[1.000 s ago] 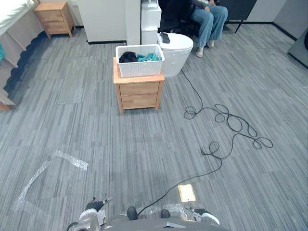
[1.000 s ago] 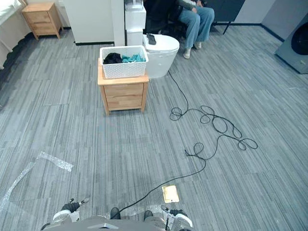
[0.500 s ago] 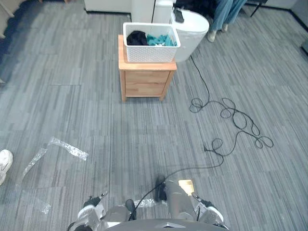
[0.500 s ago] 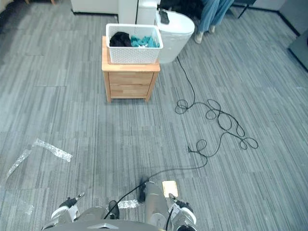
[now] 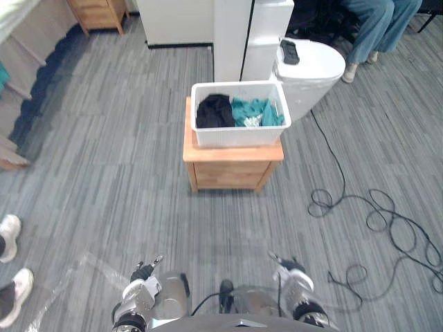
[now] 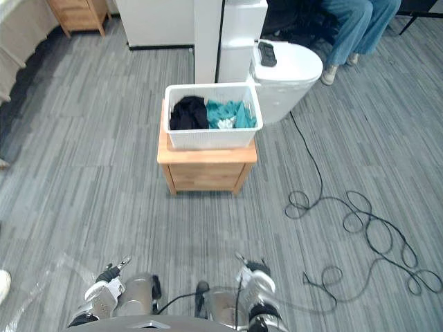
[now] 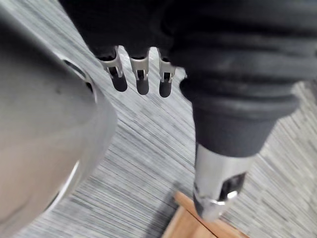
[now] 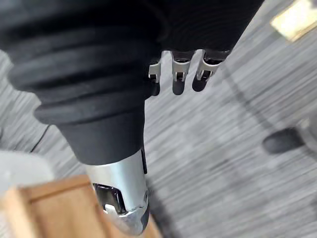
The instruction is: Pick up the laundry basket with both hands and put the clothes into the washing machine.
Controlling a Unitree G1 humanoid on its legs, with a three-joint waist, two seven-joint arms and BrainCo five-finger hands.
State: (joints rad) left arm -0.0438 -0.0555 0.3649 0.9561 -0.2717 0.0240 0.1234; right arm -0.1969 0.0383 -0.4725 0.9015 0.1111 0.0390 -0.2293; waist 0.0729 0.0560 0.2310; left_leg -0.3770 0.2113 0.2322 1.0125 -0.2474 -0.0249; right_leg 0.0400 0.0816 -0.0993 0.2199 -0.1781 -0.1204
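A white laundry basket (image 5: 239, 135) sits on top of a small wooden bedside cabinet (image 5: 232, 170) on a grey striped floor (image 5: 104, 180), straight ahead of the robot. Inside the basket, a black garment (image 5: 214, 111) lies on the robot's left side and a teal garment (image 5: 257, 111) on its right, the two touching in the middle.

The robot's left hand (image 5: 140, 291) and right hand (image 5: 295, 283) hang low at the near edge of the head views, one at each side. Both are well apart from the basket and touch nothing, with bare floor between them and the cabinet. In the left wrist view, the fingers (image 7: 141, 69) appear loose and uncurled, though they are seen end-on and only partly, and the thumb (image 7: 218, 184) juts out straight. The right wrist view shows the same: loose fingers (image 8: 178, 66), a straight thumb (image 8: 122, 199), nothing held.

Just behind the basket, to the robot's right, stands a round white unit (image 5: 313, 70) with a small black object (image 5: 289, 50) lying on top. A seated person's legs in blue jeans (image 5: 374, 19) show beyond it. A second person's white shoes (image 5: 8, 236) stand at the left edge.
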